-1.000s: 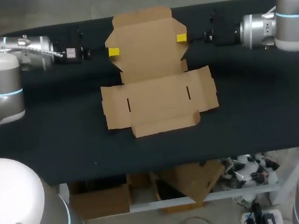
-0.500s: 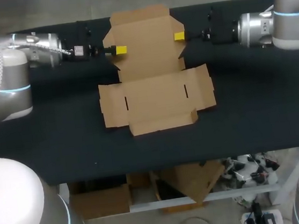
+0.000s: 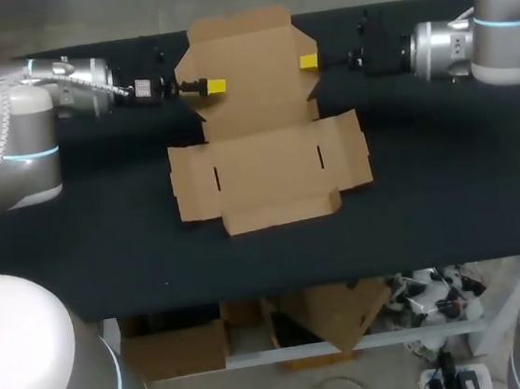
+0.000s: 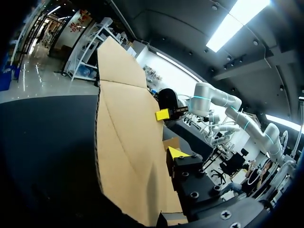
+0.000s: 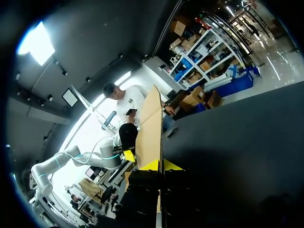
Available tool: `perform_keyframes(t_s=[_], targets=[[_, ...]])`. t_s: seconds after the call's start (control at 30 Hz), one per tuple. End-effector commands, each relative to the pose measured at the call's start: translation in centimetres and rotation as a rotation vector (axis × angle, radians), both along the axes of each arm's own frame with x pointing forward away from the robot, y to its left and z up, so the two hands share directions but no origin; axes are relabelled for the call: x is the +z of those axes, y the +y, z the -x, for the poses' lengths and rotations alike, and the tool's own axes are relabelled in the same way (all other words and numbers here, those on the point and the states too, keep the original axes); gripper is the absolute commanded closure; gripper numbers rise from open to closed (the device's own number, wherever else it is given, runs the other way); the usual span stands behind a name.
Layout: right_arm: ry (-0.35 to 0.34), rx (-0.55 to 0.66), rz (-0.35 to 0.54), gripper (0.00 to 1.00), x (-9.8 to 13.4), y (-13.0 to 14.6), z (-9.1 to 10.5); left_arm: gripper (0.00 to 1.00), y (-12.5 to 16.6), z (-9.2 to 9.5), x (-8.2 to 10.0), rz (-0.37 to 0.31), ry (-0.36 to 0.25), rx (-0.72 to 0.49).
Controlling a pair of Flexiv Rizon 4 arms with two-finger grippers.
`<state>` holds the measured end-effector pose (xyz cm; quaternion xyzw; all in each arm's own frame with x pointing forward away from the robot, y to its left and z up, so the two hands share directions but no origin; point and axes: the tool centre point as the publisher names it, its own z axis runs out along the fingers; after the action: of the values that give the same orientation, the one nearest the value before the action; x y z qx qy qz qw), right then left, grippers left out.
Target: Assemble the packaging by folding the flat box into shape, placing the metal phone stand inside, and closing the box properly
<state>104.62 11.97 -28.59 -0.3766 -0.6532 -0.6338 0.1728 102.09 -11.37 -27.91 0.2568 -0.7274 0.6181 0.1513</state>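
Note:
The flat brown cardboard box (image 3: 267, 170) lies unfolded on the middle of the black table. Its far panel (image 3: 243, 60) is raised between my two grippers. My left gripper (image 3: 212, 86) is at that panel's left edge, open, with the cardboard (image 4: 128, 156) between its fingers. One yellow fingertip (image 4: 175, 152) shows on the near side and the other is hidden behind the sheet. My right gripper (image 3: 311, 61) is at the panel's right edge, shut on it. In the right wrist view the panel's thin edge (image 5: 154, 128) runs out from between the yellow tips (image 5: 159, 166).
Bare black table (image 3: 448, 192) stretches to both sides of the box and in front of it. Both arms come in along the far half of the table, level with the raised panel.
My left arm has moved right, bringing its yellow tip from beside the panel's left edge to over it, with its fingers narrowing. The box has shifted slightly left. The right gripper has kept its hold.

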Motion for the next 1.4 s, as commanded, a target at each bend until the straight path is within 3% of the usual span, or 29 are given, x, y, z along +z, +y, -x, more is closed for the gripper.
perform_keyframes(t_s=[0.03,0.6,0.77,1.1,1.17,1.4], targets=[[-0.004,0.006,-0.010,1.00,-0.21,0.04,-0.27,0.65,-0.16,-0.44,-0.21,0.006,0.001,-0.013],[-0.013,0.012,-0.018,1.00,0.03,0.23,-0.36,0.73,-0.42,-0.45,-0.04,0.023,-0.001,-0.021],[-0.014,0.014,-0.018,1.00,0.09,0.29,-0.39,0.85,-0.44,-0.47,0.02,0.029,-0.002,-0.022],[-0.016,0.015,-0.023,1.00,0.13,0.32,-0.41,0.93,-0.45,-0.37,0.20,0.038,-0.007,-0.024],[-0.016,0.015,-0.024,1.00,0.13,0.33,-0.41,1.00,-0.46,-0.37,0.21,0.040,-0.007,-0.024],[-0.014,0.018,-0.028,1.00,0.11,0.40,-0.43,1.00,-0.57,-0.46,0.13,0.045,-0.011,-0.029]])
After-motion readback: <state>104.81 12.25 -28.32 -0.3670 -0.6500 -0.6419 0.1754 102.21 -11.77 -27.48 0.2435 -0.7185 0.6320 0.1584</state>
